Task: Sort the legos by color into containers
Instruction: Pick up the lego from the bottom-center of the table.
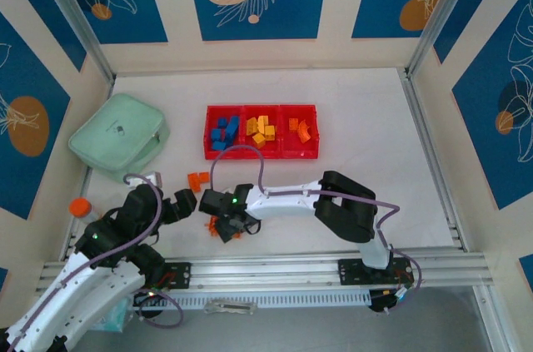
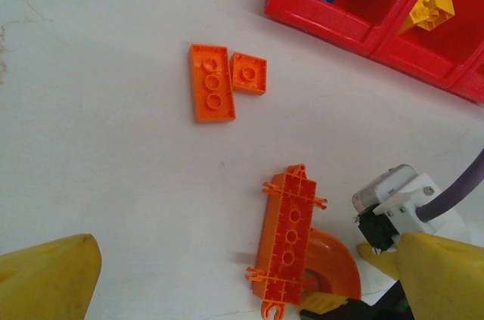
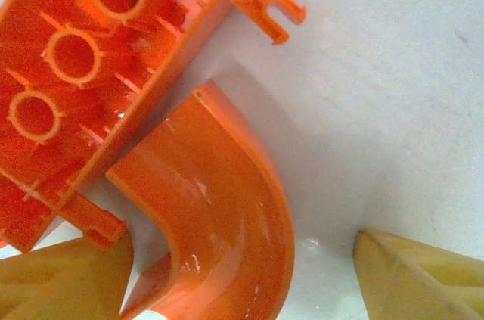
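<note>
Legos (image 1: 198, 178) lie loose: my right wrist view shows a curved orange piece (image 3: 219, 214) against a ridged plate (image 3: 83, 85), right gripper (image 3: 242, 274) spread around it, not pinching. Overhead, that gripper half hides both. Meanwhile my left gripper (image 2: 246, 278) gapes, and two flat bricks (image 2: 210, 82) lie near the red tray (image 2: 333, 21).

Red tray (image 1: 275, 107) set mid-table: blue bricks (image 1: 223, 132) held in left compartment, yellow bricks (image 1: 260, 130) in middle, orange bricks (image 1: 300, 129) in right. Mint-green case (image 1: 119, 136) laid left of tray. Loose orange bricks (image 1: 198, 179) seen below tray. Right gripper (image 1: 225, 220) positioned over orange pieces (image 1: 226, 232), left gripper (image 1: 190, 201) just beside.

Left gripper (image 2: 246, 259), right gripper (image 3: 243, 248): jaws apart
</note>
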